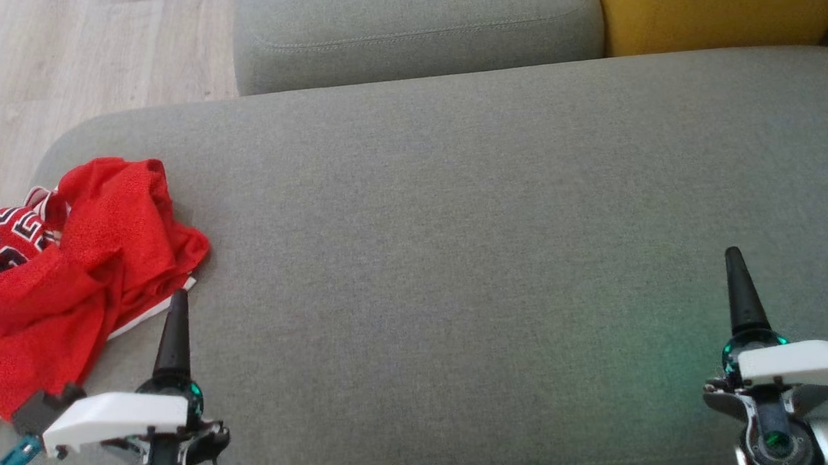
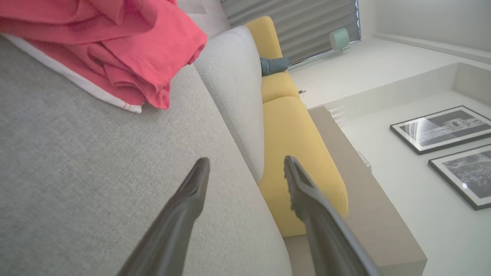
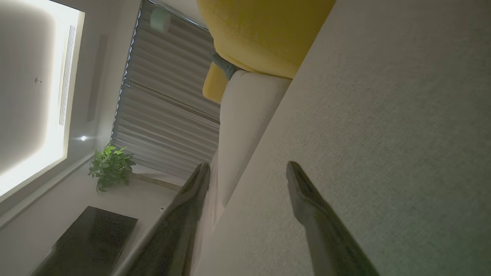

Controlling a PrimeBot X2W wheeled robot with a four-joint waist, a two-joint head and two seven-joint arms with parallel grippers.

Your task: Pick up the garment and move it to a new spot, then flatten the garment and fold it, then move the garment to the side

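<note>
Left fingers (image 2: 184, 207), right fingers (image 3: 307, 207) splayed, empty; crumpled red mesh garment (image 1: 107, 239), woven cushion (image 1: 457, 258)

Home living room — grey sofa (image 1: 455, 224), yellow cushions (image 1: 711, 6), framed pictures (image 2: 441, 128)

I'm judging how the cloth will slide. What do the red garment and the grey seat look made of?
The red garment looks like a light mesh knit: matte, fine dotted texture, soft folds; probably synthetic. The grey seat looks like woven upholstery fabric: matte, fine weave visible.
</note>
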